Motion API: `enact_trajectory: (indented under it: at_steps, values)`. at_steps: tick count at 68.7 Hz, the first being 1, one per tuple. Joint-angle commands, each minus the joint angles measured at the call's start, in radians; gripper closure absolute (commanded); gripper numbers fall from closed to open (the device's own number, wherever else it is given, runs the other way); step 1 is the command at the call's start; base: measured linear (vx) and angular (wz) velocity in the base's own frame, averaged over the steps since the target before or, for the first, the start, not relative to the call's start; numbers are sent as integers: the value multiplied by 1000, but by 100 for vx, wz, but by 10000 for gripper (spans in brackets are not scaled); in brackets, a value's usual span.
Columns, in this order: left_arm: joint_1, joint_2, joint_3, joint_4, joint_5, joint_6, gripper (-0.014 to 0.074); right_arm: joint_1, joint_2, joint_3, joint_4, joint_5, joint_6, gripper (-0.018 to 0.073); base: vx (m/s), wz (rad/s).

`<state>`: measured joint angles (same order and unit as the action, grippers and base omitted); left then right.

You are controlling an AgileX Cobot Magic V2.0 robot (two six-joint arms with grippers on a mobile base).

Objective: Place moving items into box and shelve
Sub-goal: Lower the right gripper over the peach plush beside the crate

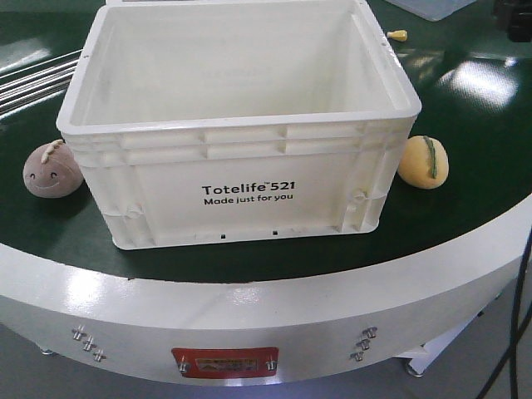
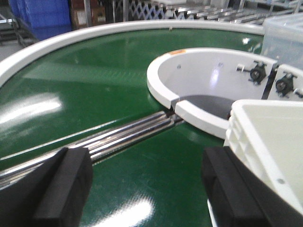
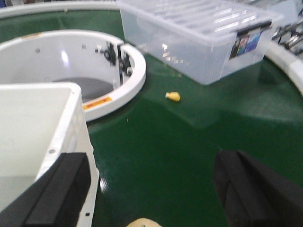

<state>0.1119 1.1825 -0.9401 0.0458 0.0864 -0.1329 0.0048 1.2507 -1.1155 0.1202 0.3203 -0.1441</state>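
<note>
- The left claw (image 2: pixel 147 189) is spread wide, with nothing between its black pads (image 2: pixel 61 189). It hangs over the green bench (image 1: pixel 465 108) just left of the white box (image 1: pixel 241 191), whose rim shows at the right of the left wrist view.
- The right claw (image 3: pixel 156 189) is also wide apart and empty. It hangs over the bench to the right of the box.
- The box (printed "Totelife 521, Made just for you") stands upright near the bench's near edge, and the part of its inside that shows is bare.
- A brown plush toy (image 1: pixel 51 170) with a smiling face lies on the bench against the box's near-left corner.
- A yellow plush toy (image 1: pixel 423 162) with a green stripe lies just beside the box's near-right corner.
- A small yellow piece (image 3: pixel 173 96) lies on the bench farther back on the right, apart from both toys.
- A clear lidded bin (image 3: pixel 199 38) sits at the far right, beyond that piece.
- Metal rails (image 2: pixel 128 135) run across the bench left of the box, toward a white ring (image 2: pixel 203 71) behind it.
</note>
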Motion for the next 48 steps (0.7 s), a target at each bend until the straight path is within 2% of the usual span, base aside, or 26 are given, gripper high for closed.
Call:
enact_trajectory:
  at_steps: [1, 14, 48]
  values:
    - [2, 26, -55, -8, -61, -12, 8, -6, 39, -53, 21, -55, -4, -8, 0, 0]
    - [1, 73, -56, -8, -41, -12, 8, -6, 197, -52, 77, -21, -10, -8, 0, 0]
    - [1, 81, -56, -8, -24, -12, 8, -6, 476, -52, 77, -32, -13, 31, 0, 0]
